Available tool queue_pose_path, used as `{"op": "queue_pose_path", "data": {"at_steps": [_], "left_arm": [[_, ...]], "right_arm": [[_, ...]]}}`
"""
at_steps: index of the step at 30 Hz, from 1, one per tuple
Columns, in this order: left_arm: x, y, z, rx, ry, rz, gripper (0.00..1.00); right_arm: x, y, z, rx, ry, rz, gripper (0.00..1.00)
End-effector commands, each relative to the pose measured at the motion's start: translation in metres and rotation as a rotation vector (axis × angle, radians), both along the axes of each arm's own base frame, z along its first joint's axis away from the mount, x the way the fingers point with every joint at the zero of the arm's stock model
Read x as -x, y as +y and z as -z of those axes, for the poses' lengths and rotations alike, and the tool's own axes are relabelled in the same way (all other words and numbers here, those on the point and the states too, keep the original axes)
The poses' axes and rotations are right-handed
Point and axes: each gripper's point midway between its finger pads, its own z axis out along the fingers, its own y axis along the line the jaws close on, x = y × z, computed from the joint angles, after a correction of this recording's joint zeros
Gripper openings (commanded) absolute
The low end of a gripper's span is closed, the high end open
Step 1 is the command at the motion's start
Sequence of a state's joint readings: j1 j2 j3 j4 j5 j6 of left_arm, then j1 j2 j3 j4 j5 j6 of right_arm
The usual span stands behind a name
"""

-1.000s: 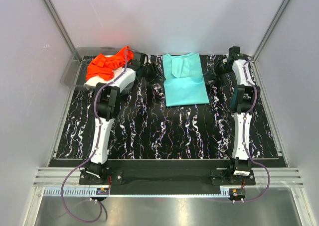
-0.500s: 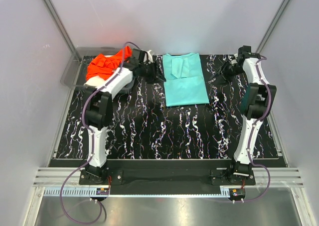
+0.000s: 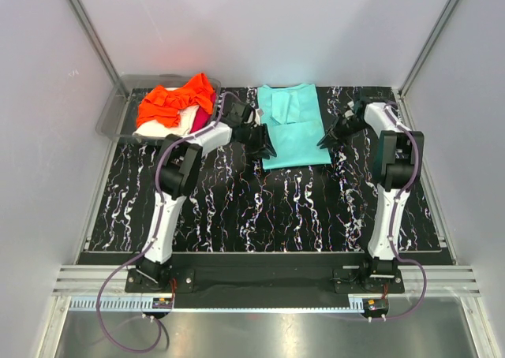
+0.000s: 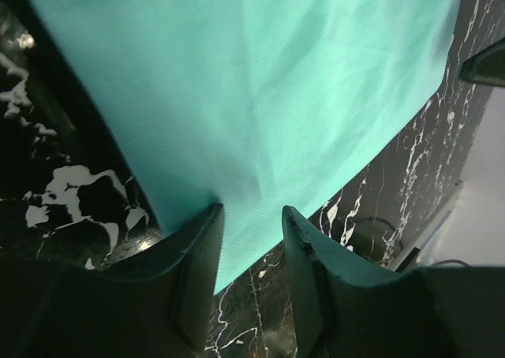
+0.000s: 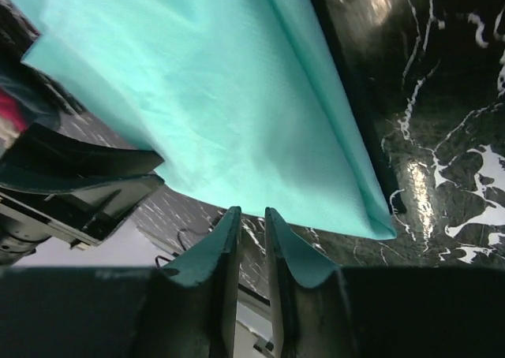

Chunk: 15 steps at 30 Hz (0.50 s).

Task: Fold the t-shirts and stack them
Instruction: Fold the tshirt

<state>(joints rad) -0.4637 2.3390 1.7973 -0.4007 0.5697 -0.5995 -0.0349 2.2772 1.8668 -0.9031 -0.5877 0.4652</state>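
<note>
Two grippers (image 3: 265, 147) (image 3: 324, 142), ajar — at teal t-shirt (image 3: 293, 131)

Left fingers (image 4: 197, 271) and right fingers (image 5: 225, 255) now in from the far end, at the near corners of the teal t-shirt (image 3: 293, 133)

The right gripper (image 5: 252, 213), jaws narrowly apart, sits at the edge of the turquoise t-shirt (image 5: 229, 98) on the marbled table (image 5: 450, 106).

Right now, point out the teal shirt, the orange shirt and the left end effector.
teal shirt (image 3: 292, 133), top external view, middle of the flat cloth.
orange shirt (image 3: 175, 99), top external view, centre of the crumpled heap.
left end effector (image 4: 251, 212), left wrist view, midway between its fingertips, at the cloth's edge.
</note>
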Motion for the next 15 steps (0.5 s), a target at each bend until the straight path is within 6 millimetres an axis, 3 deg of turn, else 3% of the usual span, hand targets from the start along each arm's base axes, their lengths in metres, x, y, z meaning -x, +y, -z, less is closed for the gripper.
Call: {"op": "queue_pose_path", "data": {"at_steps": [1, 2, 4, 5, 6, 7, 8, 10, 11, 12, 14, 15], "left_arm": [[0.012, 0.008, -0.003, -0.007, 0.02, -0.016, 0.42], [0.028, 0.014, 0.011, -0.033, 0.056, -0.009, 0.42], [0.042, 0.02, 0.009, -0.058, 0.042, 0.009, 0.42], [0.06, 0.026, 0.02, -0.085, 0.072, 0.023, 0.42], [0.068, 0.028, 0.021, -0.092, 0.072, 0.036, 0.42], [0.075, 0.028, 0.008, -0.089, 0.042, 0.052, 0.42], [0.094, 0.036, 0.017, -0.114, 0.075, 0.062, 0.42], [0.122, 0.047, 0.021, -0.143, 0.086, 0.091, 0.41], [0.127, 0.05, 0.004, -0.131, 0.053, 0.09, 0.41], [0.135, 0.054, -0.004, -0.128, 0.043, 0.09, 0.41], [0.156, 0.066, -0.007, -0.144, 0.043, 0.101, 0.45], [0.158, 0.069, -0.029, -0.126, -0.009, 0.098, 0.47]], "right_arm": [[0.017, 0.006, 0.027, 0.043, 0.063, -0.019, 0.25], [0.028, 0.006, 0.037, 0.048, 0.095, -0.026, 0.25], [0.041, 0.019, 0.042, 0.054, 0.099, -0.064, 0.25], [0.056, 0.022, 0.051, 0.06, 0.132, -0.079, 0.26], [0.063, 0.025, 0.049, 0.066, 0.125, -0.095, 0.25], [0.071, 0.033, 0.049, 0.074, 0.122, -0.12, 0.25], [0.094, 0.036, 0.059, 0.086, 0.168, -0.136, 0.26], [0.113, 0.051, 0.049, 0.083, 0.144, -0.167, 0.26], [0.137, 0.052, 0.045, 0.08, 0.169, -0.159, 0.26], [0.145, 0.057, 0.041, 0.067, 0.156, -0.16, 0.26], [0.18, 0.062, 0.041, 0.053, 0.199, -0.154, 0.27], [0.184, 0.064, 0.024, 0.032, 0.149, -0.149, 0.27]]}}
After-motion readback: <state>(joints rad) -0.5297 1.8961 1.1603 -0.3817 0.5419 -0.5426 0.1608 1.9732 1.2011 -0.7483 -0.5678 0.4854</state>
